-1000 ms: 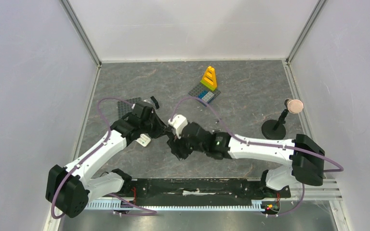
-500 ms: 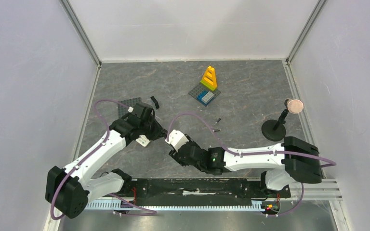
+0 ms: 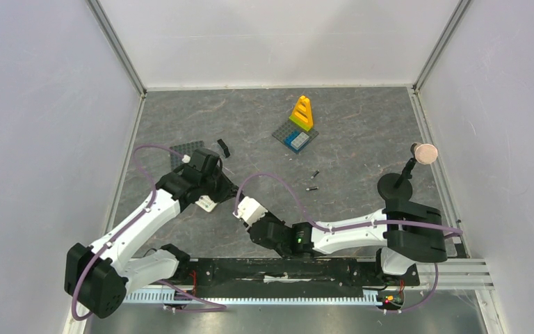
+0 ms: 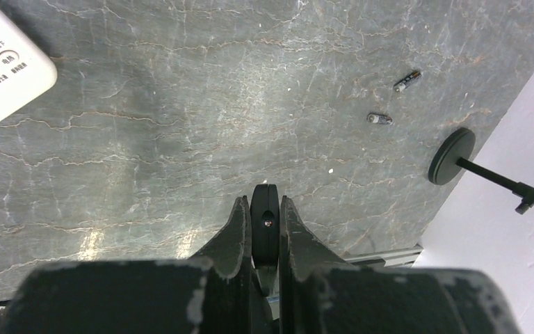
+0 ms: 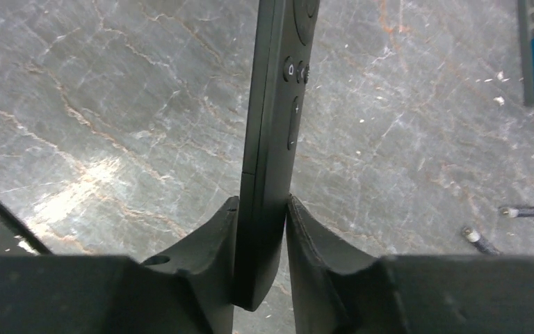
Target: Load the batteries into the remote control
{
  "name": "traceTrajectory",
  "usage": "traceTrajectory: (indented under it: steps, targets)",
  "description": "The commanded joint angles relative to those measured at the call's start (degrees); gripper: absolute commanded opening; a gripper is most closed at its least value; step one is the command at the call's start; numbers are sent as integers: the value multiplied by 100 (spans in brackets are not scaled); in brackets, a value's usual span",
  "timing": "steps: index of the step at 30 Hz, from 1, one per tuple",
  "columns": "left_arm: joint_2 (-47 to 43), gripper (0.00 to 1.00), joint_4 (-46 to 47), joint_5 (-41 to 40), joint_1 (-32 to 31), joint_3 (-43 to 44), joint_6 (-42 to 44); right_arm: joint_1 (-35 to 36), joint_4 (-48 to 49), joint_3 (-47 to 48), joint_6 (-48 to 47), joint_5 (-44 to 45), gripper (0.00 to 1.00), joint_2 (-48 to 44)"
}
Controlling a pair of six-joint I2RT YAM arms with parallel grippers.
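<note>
The right claw point(image 5: 262, 203) pinches the remote control point(image 5: 272, 104) on edge, its button end sticking out past the fingertips above the table point(image 5: 111, 104). Two batteries point(image 5: 520, 211) lie loose off to that claw's right. The left claw point(image 4: 263, 203) is closed on the remote's other end point(image 4: 265, 226).

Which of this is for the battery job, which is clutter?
Job: dark remote in both tools; two batteries.
Clutter: white remote, yellow brick stack, grey studded plate, black brick piece, disc stand.
</note>
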Motion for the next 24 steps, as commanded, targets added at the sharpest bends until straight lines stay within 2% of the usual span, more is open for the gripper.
traceTrajectory:
  steps: [1, 5, 7, 8, 9, 10, 12, 14, 16, 20, 24]
  targets:
    - [-137, 2, 18, -17, -5, 110, -154, -8, 742, 200, -193, 482, 24, 56]
    - [-159, 3, 56, 46, -6, 69, -168, -13, 676, 301, -211, 438, 2, 111]
    - [-208, 6, 63, 33, -4, 69, -161, -14, 586, 301, -150, 366, 0, 63]
    - [-254, 11, 63, 14, -4, 65, -153, -14, 543, 301, -114, 312, 0, 11]
    - [-303, 20, 78, -8, -3, 60, -145, -15, 525, 286, -80, 239, 0, -74]
    - [-366, 33, 100, -37, -2, 49, -136, -14, 512, 262, -38, 172, 0, -172]
    - [-525, 49, 212, -58, -1, 11, -93, -25, 448, 251, 18, 18, 0, -372]
    - [-734, 62, 411, -59, 5, -88, -46, -39, 380, 257, 60, -222, 0, -590]
    - [-952, 71, 623, -24, 7, -181, 42, -95, 304, 278, 142, -522, 0, -803]
    - [-1341, 73, 803, 7, 28, -158, 623, -415, -38, 523, 374, -1178, 0, -1168]
    - [-1758, 74, 923, -32, 67, -52, 1079, -981, -109, 600, 852, -2440, 0, -1508]
